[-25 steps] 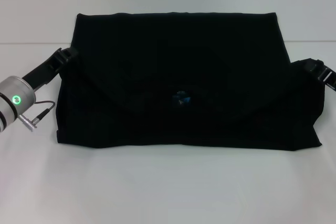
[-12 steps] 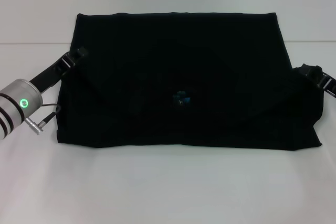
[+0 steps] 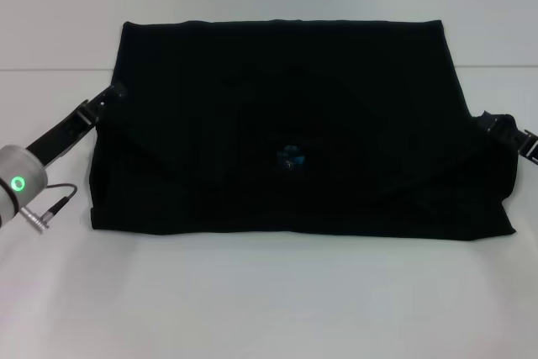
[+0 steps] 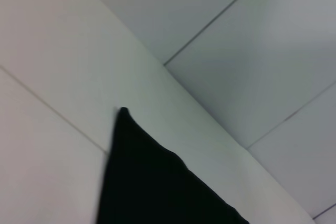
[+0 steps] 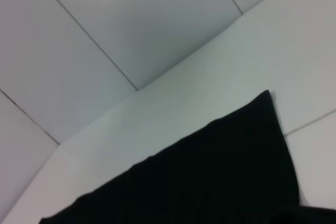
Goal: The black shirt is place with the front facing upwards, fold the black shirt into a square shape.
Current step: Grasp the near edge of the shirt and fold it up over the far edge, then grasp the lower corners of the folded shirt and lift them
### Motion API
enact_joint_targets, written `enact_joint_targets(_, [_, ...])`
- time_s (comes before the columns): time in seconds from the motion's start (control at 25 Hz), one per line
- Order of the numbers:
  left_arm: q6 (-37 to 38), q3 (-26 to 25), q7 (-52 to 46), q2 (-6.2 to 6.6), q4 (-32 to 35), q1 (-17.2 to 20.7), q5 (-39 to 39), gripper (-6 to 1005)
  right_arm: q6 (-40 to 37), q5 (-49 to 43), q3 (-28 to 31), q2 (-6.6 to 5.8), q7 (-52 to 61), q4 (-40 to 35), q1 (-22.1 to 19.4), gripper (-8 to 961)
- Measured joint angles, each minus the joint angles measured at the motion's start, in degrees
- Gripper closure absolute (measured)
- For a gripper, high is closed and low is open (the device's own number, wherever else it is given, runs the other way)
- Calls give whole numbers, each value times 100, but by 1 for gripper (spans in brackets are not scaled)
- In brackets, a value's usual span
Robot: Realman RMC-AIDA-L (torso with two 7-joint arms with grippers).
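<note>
We see the shirt (image 3: pixel 286 132) lying flat on the white tabletop (image 3: pixel 269 300), folded into a wide dark rectangle with the blue label (image 3: pixel 292 158) near its middle. Our left claw (image 3: pixel 116 92) sits at its left edge, our right claw (image 3: pixel 487 122) at its right edge; whether either grips cloth we cannot tell.

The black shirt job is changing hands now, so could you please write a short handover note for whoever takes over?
Left gripper: at the black shirt's left edge, fingers not readable.
Right gripper: at the shirt's right edge, dark against the dark cloth.
Shirt: lies flat on the white table as a wide rectangle, blue neck label showing near its middle.
Done: apparently one fold.
Left: probably fold the sides inward to make a square.
</note>
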Motion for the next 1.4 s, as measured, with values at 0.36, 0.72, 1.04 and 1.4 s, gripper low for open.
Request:
enact_joint_targets(0.36, [572,32,-455,33,328,380,125,132,-980,242,-19,-47,-156,-243,-421,67])
enact_joint_targets(0.72, [2094,52,-2287,289,1273,437,2278,34,-2950,-91,-257,-148,-1646,-384,-963,8])
enact_joint_targets(1.04, [2667,70,-2862,420,1703,276,3414,35,-3670,-1354,-328,-63,-3076,-399,-1103,8])
enact_joint_targets(1.4, [2579,267,-2806,456,1893,180,3869,36,-3621,-1856,-337,44,-3295,-400,-992,9])
